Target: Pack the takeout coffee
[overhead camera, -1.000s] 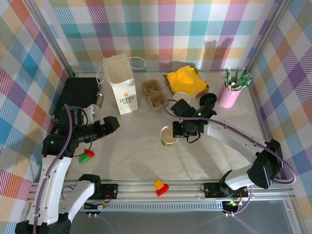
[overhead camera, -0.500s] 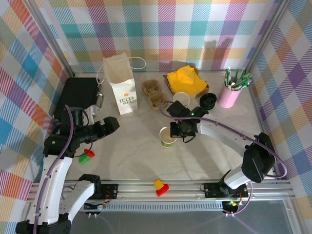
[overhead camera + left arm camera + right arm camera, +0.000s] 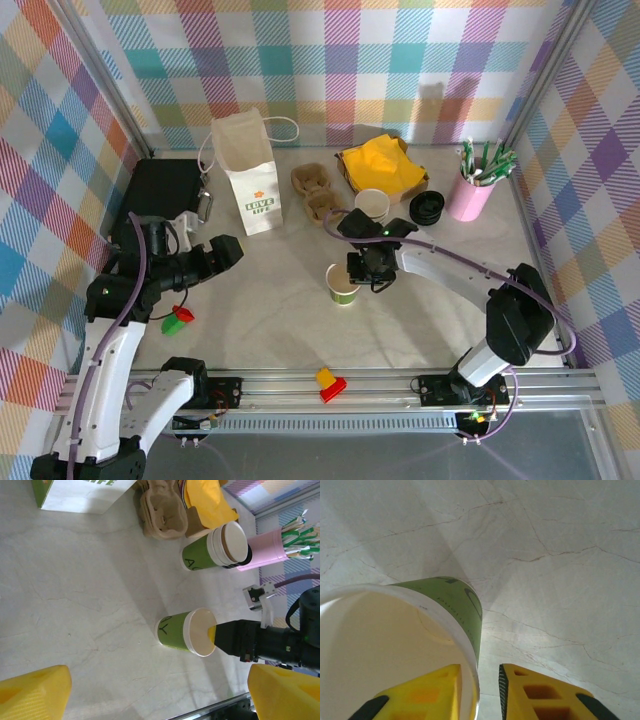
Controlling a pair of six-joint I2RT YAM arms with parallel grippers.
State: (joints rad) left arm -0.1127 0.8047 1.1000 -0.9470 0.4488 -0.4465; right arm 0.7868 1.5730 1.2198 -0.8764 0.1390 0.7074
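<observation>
The takeout coffee (image 3: 343, 283) is a small green paper cup standing upright mid-table, with no lid on it and a cream inside. My right gripper (image 3: 360, 268) hangs over its right rim. In the right wrist view, one yellow finger (image 3: 427, 692) reaches inside the cup (image 3: 452, 600). The other finger stands outside, a small gap off the wall, so the right gripper (image 3: 479, 672) is slightly open. The left wrist view shows the cup (image 3: 182, 632) with that finger dipping into its mouth. My left gripper (image 3: 232, 250) hovers open to the cup's left, its jaws (image 3: 157, 680) wide apart with nothing between them.
A white paper bag (image 3: 246, 185) stands open at the back left. Cardboard cup carriers (image 3: 315, 195), yellow napkins (image 3: 380, 163), a stack of cups (image 3: 372, 204), black lids (image 3: 428, 207) and a pink cup of straws (image 3: 472, 192) line the back. Small blocks (image 3: 178, 318) lie near the front.
My right gripper's jaws have parted from their shut grip on the cup's rim. The right arm has moved slightly down. The left arm has barely moved.
</observation>
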